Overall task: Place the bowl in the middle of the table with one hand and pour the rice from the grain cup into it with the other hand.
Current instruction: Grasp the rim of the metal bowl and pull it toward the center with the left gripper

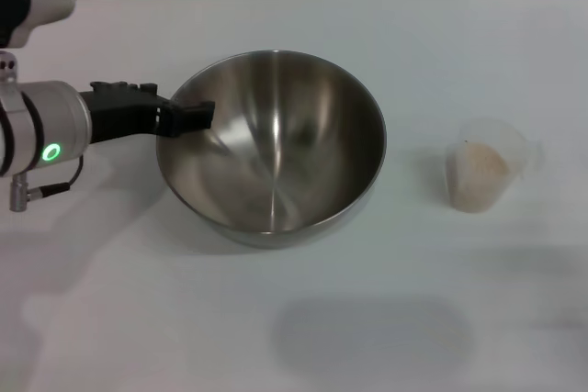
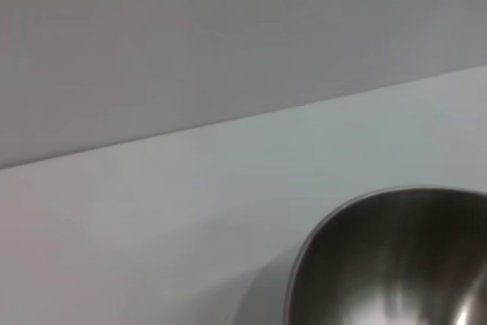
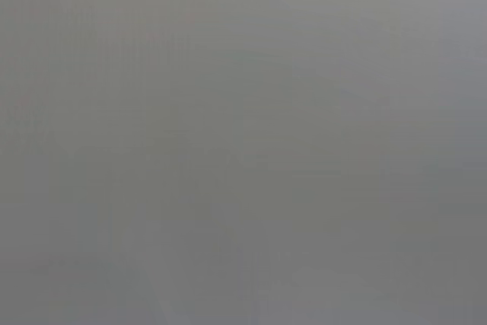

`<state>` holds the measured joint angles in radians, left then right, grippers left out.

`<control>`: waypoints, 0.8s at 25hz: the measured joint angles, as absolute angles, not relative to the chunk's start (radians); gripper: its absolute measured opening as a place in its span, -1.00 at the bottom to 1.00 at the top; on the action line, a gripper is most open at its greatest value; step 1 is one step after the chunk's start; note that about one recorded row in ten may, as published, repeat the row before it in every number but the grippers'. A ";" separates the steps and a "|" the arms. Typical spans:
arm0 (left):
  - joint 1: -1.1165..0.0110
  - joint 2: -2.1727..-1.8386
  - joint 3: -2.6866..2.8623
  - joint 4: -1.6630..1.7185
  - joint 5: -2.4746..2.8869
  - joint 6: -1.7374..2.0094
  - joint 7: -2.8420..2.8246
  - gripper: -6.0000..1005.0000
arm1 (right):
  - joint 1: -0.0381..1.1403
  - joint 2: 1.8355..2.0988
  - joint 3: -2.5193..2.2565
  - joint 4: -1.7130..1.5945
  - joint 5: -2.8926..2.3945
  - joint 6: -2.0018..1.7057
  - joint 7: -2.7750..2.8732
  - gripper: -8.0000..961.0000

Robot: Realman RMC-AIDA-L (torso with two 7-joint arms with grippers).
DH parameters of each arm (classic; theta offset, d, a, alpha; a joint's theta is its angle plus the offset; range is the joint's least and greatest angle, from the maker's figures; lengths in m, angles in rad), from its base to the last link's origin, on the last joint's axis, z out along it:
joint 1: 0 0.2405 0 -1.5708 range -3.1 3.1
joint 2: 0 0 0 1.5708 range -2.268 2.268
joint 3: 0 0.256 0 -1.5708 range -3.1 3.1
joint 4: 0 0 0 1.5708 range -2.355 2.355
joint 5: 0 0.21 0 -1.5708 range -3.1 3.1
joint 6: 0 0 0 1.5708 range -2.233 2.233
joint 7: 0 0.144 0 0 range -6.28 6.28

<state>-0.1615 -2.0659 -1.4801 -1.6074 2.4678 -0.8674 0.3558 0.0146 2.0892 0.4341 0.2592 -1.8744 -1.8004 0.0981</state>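
Note:
The steel bowl (image 1: 294, 140) stands on the white table (image 1: 119, 309) near its middle, and part of its rim (image 2: 380, 264) shows in the left wrist view. My left gripper (image 1: 190, 117) reaches in from the left and straddles the bowl's left rim, one black finger (image 1: 197, 114) inside the wall, shut on the rim. The clear grain cup (image 1: 487, 161) stands upright to the right of the bowl, a hand's width from it. Pale rice (image 1: 480, 172) fills its lower part. The right gripper is out of view; its wrist view shows only plain grey.
A grey wall (image 2: 228, 36) runs behind the table's far edge. Soft shadows lie on the tabletop in front of the bowl. Nothing else stands on the table.

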 joint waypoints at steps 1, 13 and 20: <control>-0.165 -2.066 -1.478 -1.601 2.468 -0.867 0.356 0.63 | 0.015 2.089 0.434 0.259 -1.874 -1.800 0.098 0.74; -0.200 -2.068 -1.469 -1.547 2.477 -0.862 0.359 0.62 | 0.013 2.089 0.434 0.257 -1.875 -1.793 0.098 0.74; -0.202 -2.068 -1.469 -1.518 2.478 -0.860 0.359 0.62 | 0.014 2.089 0.433 0.258 -1.877 -1.793 0.098 0.74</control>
